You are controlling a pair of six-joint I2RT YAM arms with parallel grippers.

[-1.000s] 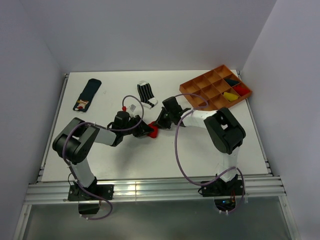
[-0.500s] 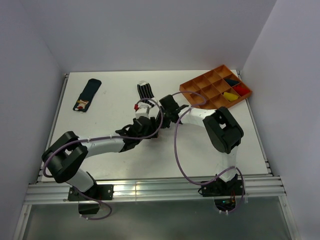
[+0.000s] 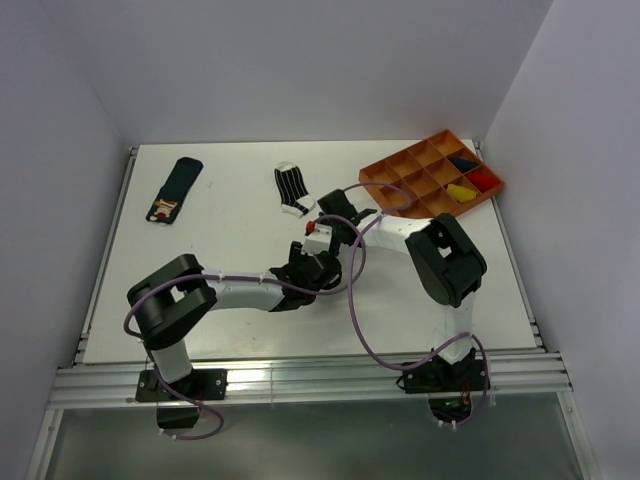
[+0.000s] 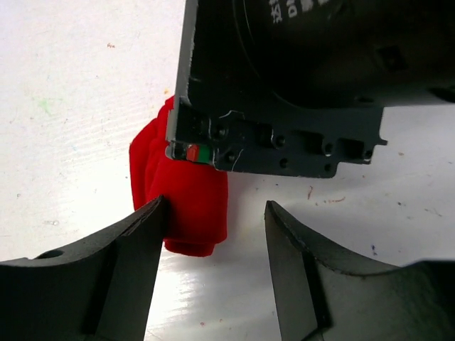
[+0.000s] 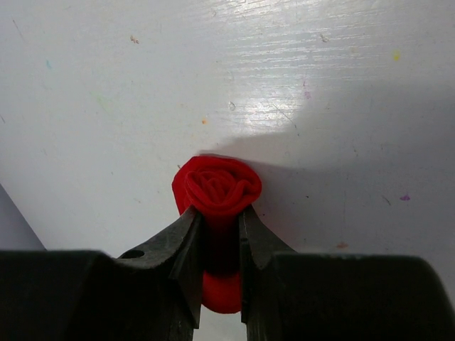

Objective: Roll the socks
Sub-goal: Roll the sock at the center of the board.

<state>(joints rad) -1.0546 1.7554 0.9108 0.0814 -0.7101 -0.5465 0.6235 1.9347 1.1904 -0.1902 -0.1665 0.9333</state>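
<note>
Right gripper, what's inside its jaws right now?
The right gripper is shut on a rolled red sock. The roll's spiral end shows above the fingertips, and a little red shows below them. The fingers cover the roll's sides, so the fabric there cannot be seen.

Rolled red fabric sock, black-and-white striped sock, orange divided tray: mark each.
rolled red fabric sock (image 5: 217,186), right wrist view, spiral end.
black-and-white striped sock (image 3: 291,187), top external view, striped middle.
orange divided tray (image 3: 402,151), top external view, far-left rim.

The left gripper (image 4: 217,213) now gapes wider than before, its hand turned; the red sock (image 5: 217,186) sits further back.
</note>
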